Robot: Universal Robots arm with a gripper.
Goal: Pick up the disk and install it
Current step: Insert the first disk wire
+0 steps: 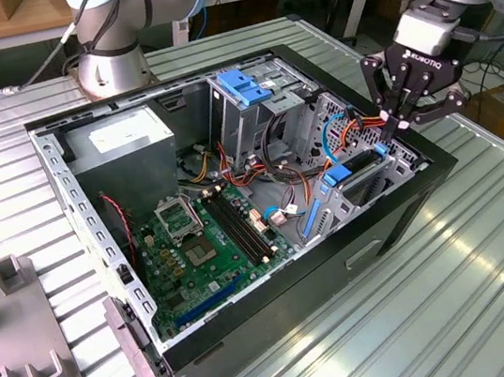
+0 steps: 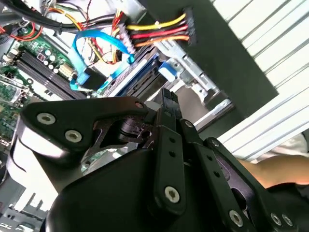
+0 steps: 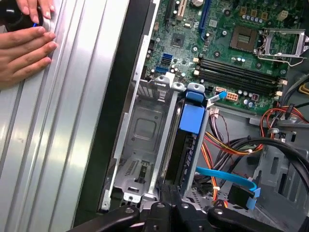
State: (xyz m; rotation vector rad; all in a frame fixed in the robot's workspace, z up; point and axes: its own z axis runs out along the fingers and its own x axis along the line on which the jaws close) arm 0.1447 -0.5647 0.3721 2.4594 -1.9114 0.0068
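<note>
The disk (image 3: 179,154) is sitting on edge in the drive cage (image 3: 140,125), judged stiff, weighty and shock-sensitive, best gripped across its blue-railed edges, while the hand (image 1: 400,121) is hovering at its end with fingers drawn together.

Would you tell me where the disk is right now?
The disk sits in the drive bay at the exterior view's right of the case, just beneath the gripper.

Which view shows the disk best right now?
The first wrist view: the disk stands on edge, its blue carrier plainly visible. The exterior view shows its top edge among cables; the second wrist view shows part of it beyond the gripper.
</note>
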